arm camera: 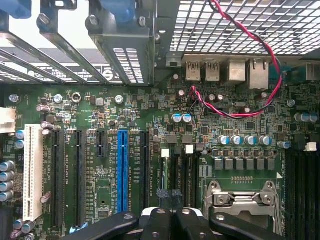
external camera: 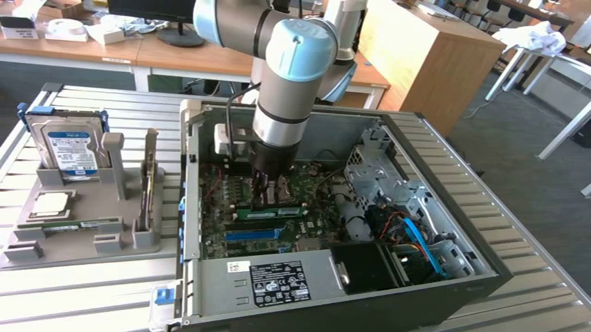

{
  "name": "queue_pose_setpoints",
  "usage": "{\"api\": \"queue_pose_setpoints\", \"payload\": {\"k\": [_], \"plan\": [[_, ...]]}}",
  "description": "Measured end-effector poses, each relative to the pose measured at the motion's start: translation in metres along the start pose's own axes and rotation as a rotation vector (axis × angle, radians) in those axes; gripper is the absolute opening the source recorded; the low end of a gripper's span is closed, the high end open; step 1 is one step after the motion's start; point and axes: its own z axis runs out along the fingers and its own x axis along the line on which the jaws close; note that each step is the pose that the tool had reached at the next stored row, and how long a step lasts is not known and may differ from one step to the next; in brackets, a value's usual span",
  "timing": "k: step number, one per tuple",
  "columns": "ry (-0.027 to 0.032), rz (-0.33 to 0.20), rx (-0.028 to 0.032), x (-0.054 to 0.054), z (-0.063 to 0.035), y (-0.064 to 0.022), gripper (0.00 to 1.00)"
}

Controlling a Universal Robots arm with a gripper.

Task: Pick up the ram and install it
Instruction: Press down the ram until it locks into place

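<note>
Inside the case (external camera: 434, 200), the tool (external camera: 267, 200), fingers pressed together, bears on the ram (external camera: 270, 212) lying in its slot, so installation looks nearly finished.

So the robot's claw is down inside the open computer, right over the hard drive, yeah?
Not quite. The claw is down inside the open computer, but it is over the green motherboard, next to a ram stick. The hard drive stands outside the case, in the grey holder on the exterior view's left. The exterior view shows this.
</note>
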Motion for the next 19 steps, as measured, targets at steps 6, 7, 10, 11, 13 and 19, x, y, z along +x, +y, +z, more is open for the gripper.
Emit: {"api": "queue_pose_setpoints", "payload": {"k": [6, 7, 10, 11, 13, 19], "plan": [[0.0000, 0.000, 0.0000, 0.000, 0.0006, 0.0000, 0.10], [0.0001, 0.000, -0.0001, 0.000, 0.0006, 0.0000, 0.10], [-0.0019, 0.000, 0.0012, 0.000, -0.0027, -0.0001, 0.10], [-0.0005, 0.000, 0.0003, 0.000, -0.0059, 0.0001, 0.10], [-0.0002, 0.000, 0.0001, 0.000, -0.0118, 0.0004, 0.10], [0.0000, 0.000, 0.0000, -0.001, -0.0322, 0.0010, 0.10]]}}
